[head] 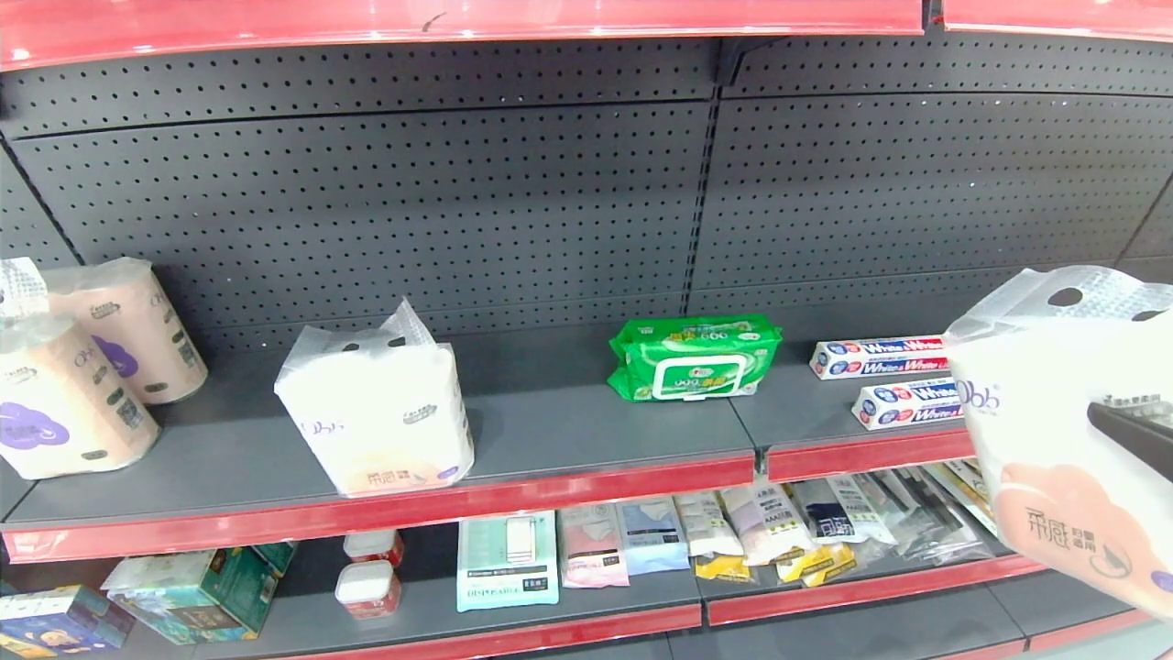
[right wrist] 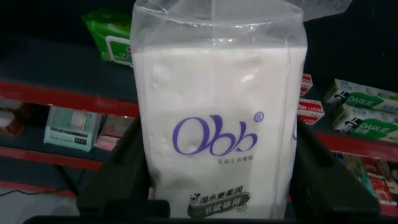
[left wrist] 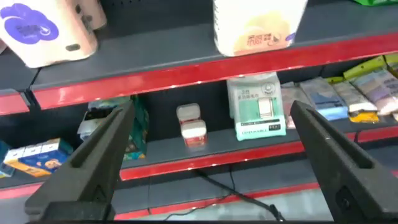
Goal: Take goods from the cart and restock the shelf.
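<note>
The fingers point(right wrist: 127, 165) of the right gripper point(right wrist: 217, 180) are clamped on the two flanks of a white tissue pack point(right wrist: 217, 118), which stands upright between them with its clear plastic handle flap on top. In the head view this held tissue pack point(head: 1063, 431) hangs in the air to the right of the green wet wipes pack point(head: 694, 357) and nearer the camera than it, in front of the shelf point(head: 568, 412) rather than on it. One dark finger of the right gripper point(head: 1132, 435) lies across its face.

The left gripper point(left wrist: 211, 109) has its fingers point(left wrist: 93, 162) spread wide with nothing between them. It is held out in front of the shelving, lower than the wet wipes pack and to its left.

A second tissue pack point(head: 376, 417) of the same kind stands upright at the shelf's front edge, well to the left of the wet wipes pack. Farther left lie two toilet roll packs point(head: 69, 403). Just to the right of the wet wipes pack lie two toothpaste boxes point(head: 880, 356), one behind the other.

On the lower shelf point(head: 632, 596), below the wet wipes pack, is a row of flat packets point(head: 596, 545); to their left are two small red-and-white jars point(head: 369, 587) and green boxes point(head: 211, 587).
</note>
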